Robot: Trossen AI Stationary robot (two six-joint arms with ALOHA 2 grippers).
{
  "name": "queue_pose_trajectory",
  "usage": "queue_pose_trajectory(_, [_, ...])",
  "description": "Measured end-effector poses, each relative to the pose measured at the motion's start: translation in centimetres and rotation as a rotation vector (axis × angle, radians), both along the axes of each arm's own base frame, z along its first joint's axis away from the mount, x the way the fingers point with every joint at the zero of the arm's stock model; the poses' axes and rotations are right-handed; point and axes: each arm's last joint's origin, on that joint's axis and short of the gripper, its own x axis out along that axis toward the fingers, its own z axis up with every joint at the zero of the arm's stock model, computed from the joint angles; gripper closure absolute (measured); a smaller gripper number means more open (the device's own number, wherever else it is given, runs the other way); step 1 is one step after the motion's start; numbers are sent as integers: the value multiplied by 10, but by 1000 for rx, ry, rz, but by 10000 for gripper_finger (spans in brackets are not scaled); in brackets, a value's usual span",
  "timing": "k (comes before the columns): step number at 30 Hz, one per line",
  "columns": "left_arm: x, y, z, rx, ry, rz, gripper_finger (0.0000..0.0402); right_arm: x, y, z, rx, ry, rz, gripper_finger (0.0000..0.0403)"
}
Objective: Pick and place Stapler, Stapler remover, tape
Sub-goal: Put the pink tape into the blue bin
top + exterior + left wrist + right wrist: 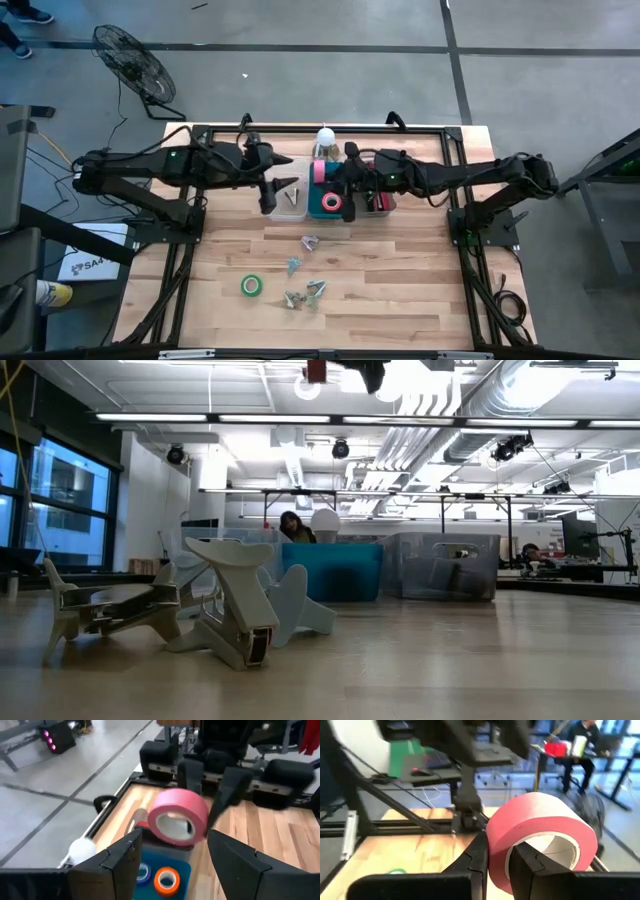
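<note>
Above the bins at the worktop's far edge, the right tool grasps the pink tape roll by its wall, the left tool partly open just beside it.

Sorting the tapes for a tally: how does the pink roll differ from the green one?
The pink roll is held in the right tool, above the bins; the green roll lies flat on the table, untouched. In the high view pink shows edge-on, green shows its hollow centre. Both are ring-shaped tapes.
</note>
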Motion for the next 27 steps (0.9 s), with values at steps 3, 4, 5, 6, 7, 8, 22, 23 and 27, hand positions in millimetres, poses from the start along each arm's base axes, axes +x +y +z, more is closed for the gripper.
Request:
queue_pose_trajectory(3, [-9, 1, 2, -26, 1, 12, 179, -1, -7, -6, 46, 63, -59, 365])
queue_pose_trajectory(4, [-12, 1, 2, -37, 7, 17, 179, -2, -10, -9, 64, 86, -74, 365])
queue_pose_trajectory(5, [-15, 1, 2, -40, 14, 25, 179, -3, -13, -11, 82, 107, -94, 365])
queue_pose_trajectory(6, [-17, 2, 3, -41, 7, 38, 179, -4, -17, -14, 104, 134, -114, 365])
queue_pose_trajectory(7, [-20, 2, 5, -43, -2, 48, 179, -5, -21, -16, 127, 156, -135, 365])
queue_pose_trajectory(8, [-24, 3, 5, -45, 4, 58, 179, -6, -26, -18, 152, 172, -159, 365])
queue_pose_trajectory(22, [-39, 7, 9, -15, -1, 148, 179, -19, -71, -29, 385, 338, -323, 365])
queue_pose_trajectory(23, [-40, 7, 9, -13, -1, 150, 179, -17, -73, -26, 386, 365, -334, 365])
queue_pose_trajectory(27, [-40, 7, 9, -12, -1, 150, 179, -2, -79, -22, 383, 504, -361, 365])
